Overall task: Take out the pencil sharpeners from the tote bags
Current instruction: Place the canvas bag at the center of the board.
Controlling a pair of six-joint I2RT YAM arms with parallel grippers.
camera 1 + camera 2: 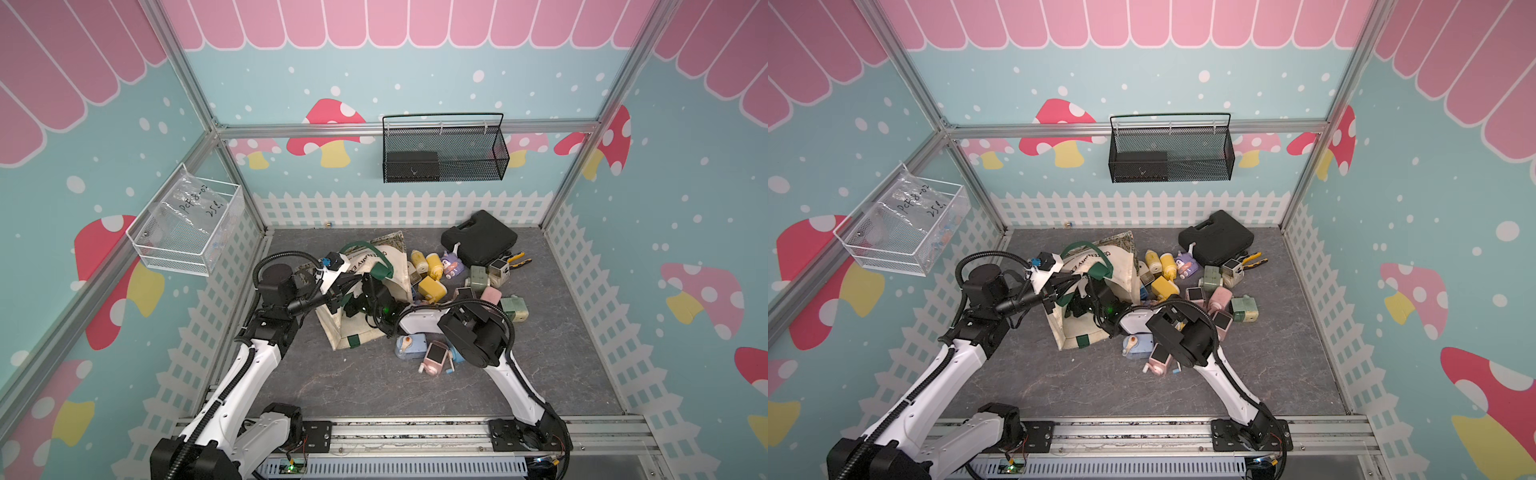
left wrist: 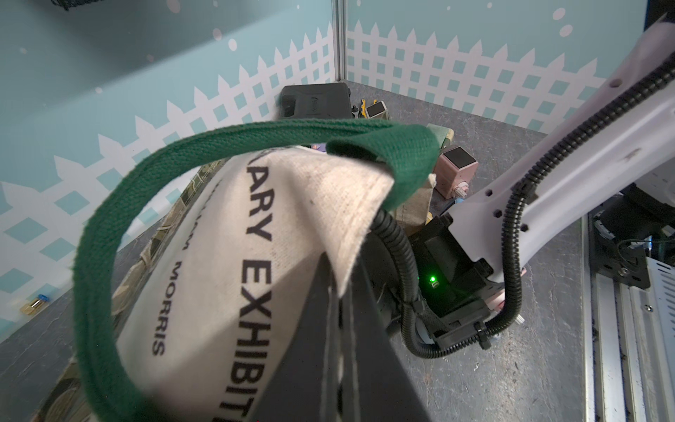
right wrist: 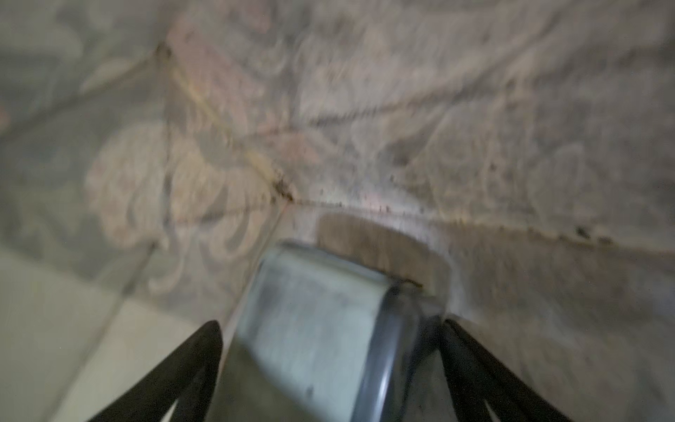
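Note:
The cream tote bag [image 1: 390,266] with green straps lies on its side on the grey floor, mouth toward the arms. My left gripper [image 2: 338,270] is shut on the bag's upper rim and holds the mouth up; in a top view it shows over the middle of the bag. My right gripper [image 3: 330,325] is deep inside the bag, its black body showing at the mouth in both top views. Its fingers stand open on either side of a pale grey-green boxy sharpener [image 3: 317,292], with small gaps showing. Several sharpeners lie outside: yellow [image 1: 430,286], blue [image 1: 409,347], pink [image 1: 434,357].
A black plastic case [image 1: 480,241] and yellow-black pliers [image 1: 517,259] lie at the back right. A black mesh basket [image 1: 444,151] hangs on the back wall and a white wire basket [image 1: 187,224] on the left wall. The right arm's forearm [image 1: 419,322] crosses above the blue sharpener.

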